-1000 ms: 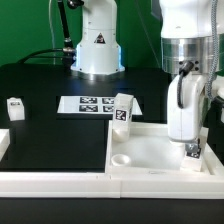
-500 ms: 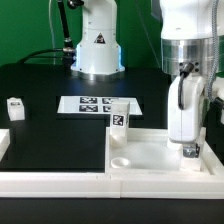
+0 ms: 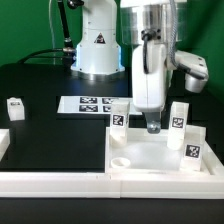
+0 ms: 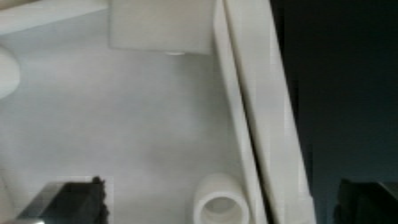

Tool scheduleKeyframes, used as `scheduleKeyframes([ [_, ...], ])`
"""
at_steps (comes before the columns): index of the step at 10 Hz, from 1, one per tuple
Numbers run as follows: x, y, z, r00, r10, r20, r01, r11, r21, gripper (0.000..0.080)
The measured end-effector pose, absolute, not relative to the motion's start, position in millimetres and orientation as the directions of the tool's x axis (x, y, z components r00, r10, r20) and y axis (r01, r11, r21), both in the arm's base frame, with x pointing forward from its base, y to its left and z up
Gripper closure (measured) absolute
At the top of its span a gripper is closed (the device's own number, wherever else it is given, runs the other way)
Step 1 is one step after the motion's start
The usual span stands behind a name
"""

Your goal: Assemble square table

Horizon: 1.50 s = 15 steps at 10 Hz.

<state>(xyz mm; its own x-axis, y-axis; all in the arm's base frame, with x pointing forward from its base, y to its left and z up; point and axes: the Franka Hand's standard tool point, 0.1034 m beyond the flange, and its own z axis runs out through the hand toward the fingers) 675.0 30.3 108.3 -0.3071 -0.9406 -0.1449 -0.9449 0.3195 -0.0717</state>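
The white square tabletop (image 3: 150, 150) lies rim-up at the exterior view's right. Three short white tagged legs stand on it: one at the back left corner (image 3: 118, 118), one at the back right (image 3: 178, 114), one at the front right (image 3: 192, 148). The front left socket (image 3: 120, 160) is empty. My gripper (image 3: 152, 126) hangs open and empty over the tabletop's middle, between the legs and touching none of them. In the wrist view my gripper (image 4: 217, 205) straddles the rim (image 4: 249, 120) and a round socket (image 4: 221, 207), and a leg's base (image 4: 160, 28) shows. A fourth leg (image 3: 14, 106) lies loose at the far left.
The marker board (image 3: 92, 103) lies behind the tabletop. White border rails run along the front (image 3: 60, 180) and the left edge (image 3: 3, 145). The robot's base (image 3: 97, 50) stands at the back. Black table (image 3: 55, 135) lies between.
My arm has moved from the tabletop's right side toward its middle, leaving the front right leg standing. The two right-hand legs now show.
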Motion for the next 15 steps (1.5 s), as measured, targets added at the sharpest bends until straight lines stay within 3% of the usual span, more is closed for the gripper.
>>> scheduleKeyframes([
  [4,675.8,32.1,106.9,-0.304,-0.942,-0.144,-0.945,0.317,-0.076,0.0151],
  [6,670.2,22.5,102.1,-0.258,-0.958,-0.129,-0.957,0.271,-0.101,0.0151],
  [10,630.9,-55.9,120.4,0.050,-0.997,-0.063,-0.984,-0.039,-0.174,0.0151],
  [15,629.9,-54.4,119.3,0.388,-0.922,0.002,-0.906,-0.382,-0.183,0.0151],
])
